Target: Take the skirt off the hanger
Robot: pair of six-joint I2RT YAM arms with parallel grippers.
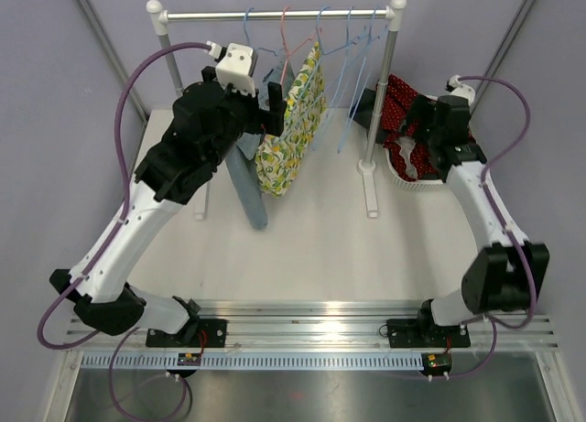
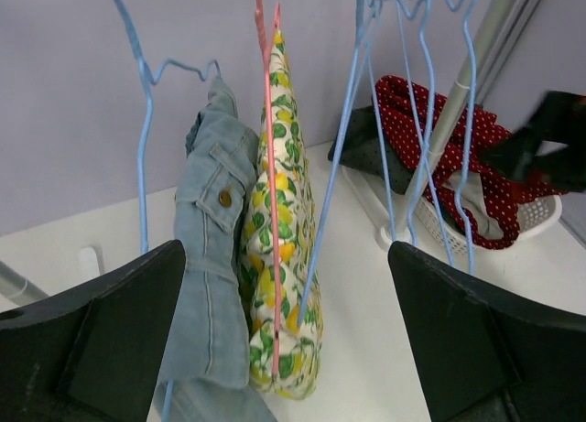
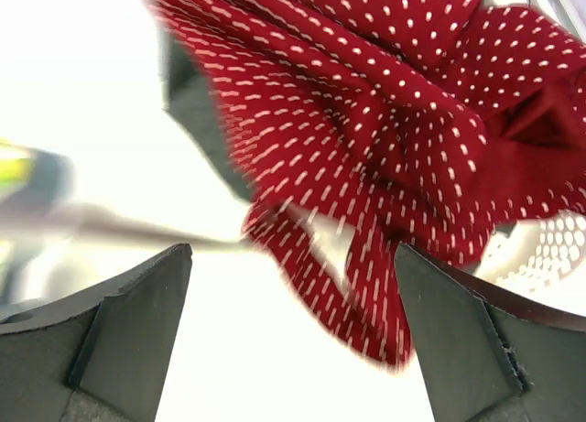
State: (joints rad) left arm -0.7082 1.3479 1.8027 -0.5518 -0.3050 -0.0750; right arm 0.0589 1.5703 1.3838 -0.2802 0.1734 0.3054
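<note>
Left wrist view: left gripper [image 2: 286,253] is spread wide and grasps nothing, its jaws framing the hung clothes at 12 o'clock, probably lining up a pinch. Denim [image 2: 215,257] on a blue hanger [image 2: 142,166] sits at 11, touching the floral piece [image 2: 288,179], likely the skirt, which hangs on the pink hanger [image 2: 268,166], not yet off. Empty hangers [image 2: 332,166] crowd its 1 o'clock side and could snag a pull. Behind them stands the post [image 2: 458,111]. Farther off, at 2 o'clock, lies the basket [image 2: 540,216] with red cloth [image 3: 366,120]; right gripper [image 3: 293,253] hovers there, fingers apart, empty, apparently reaching for the cloth
</note>
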